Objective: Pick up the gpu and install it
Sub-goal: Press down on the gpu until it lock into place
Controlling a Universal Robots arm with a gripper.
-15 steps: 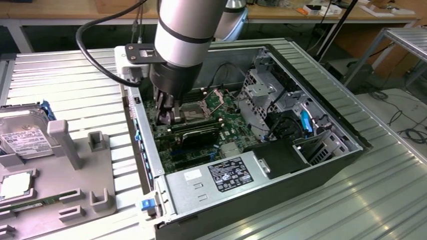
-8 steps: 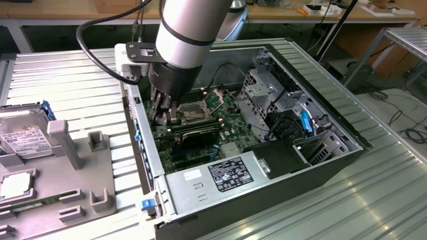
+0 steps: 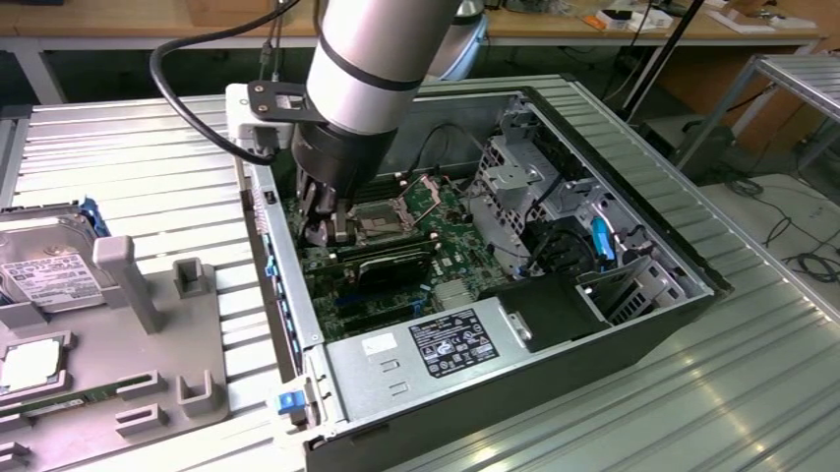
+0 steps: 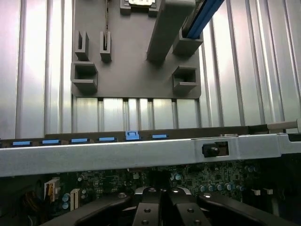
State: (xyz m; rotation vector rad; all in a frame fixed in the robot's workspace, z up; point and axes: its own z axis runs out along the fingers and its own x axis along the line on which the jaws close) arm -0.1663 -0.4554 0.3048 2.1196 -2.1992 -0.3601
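The open computer case lies on the ribbed metal table with its motherboard facing up. A dark flat card, the gpu, sits across the board near the case wall at the exterior view's left. My gripper reaches down inside the case, right at the card's end by that wall. Whether it touches the card is hidden. In the wrist view the black fingers are pressed together over the motherboard, and my gripper is shut with nothing seen between them.
A grey parts holder at the exterior view's left carries a silver hard drive, a processor chip and a green memory stick. The case rail crowds the gripper.
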